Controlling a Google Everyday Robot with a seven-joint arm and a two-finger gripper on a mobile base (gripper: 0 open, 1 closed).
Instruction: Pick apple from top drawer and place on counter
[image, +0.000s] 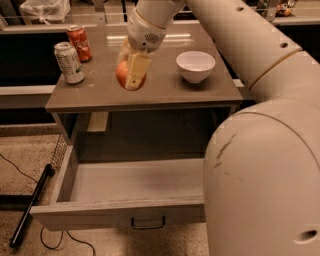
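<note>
My gripper (131, 75) is shut on the red-orange apple (122, 74) and holds it just above the counter (100, 90), left of its middle. Its cream fingers (136, 70) cover the apple's front. The apple does not touch the surface. The top drawer (125, 182) is pulled fully out below the counter. Its inside shows bare, and its front panel has a small dark handle (148, 222). My white arm fills the right side of the view and hides the drawer's right end.
A white bowl (195, 65) stands on the counter's right part. A red soda can (79, 43) and a silver-green can (68, 62) stand at its left rear. A black bar (30, 207) and cables lie on the floor at left.
</note>
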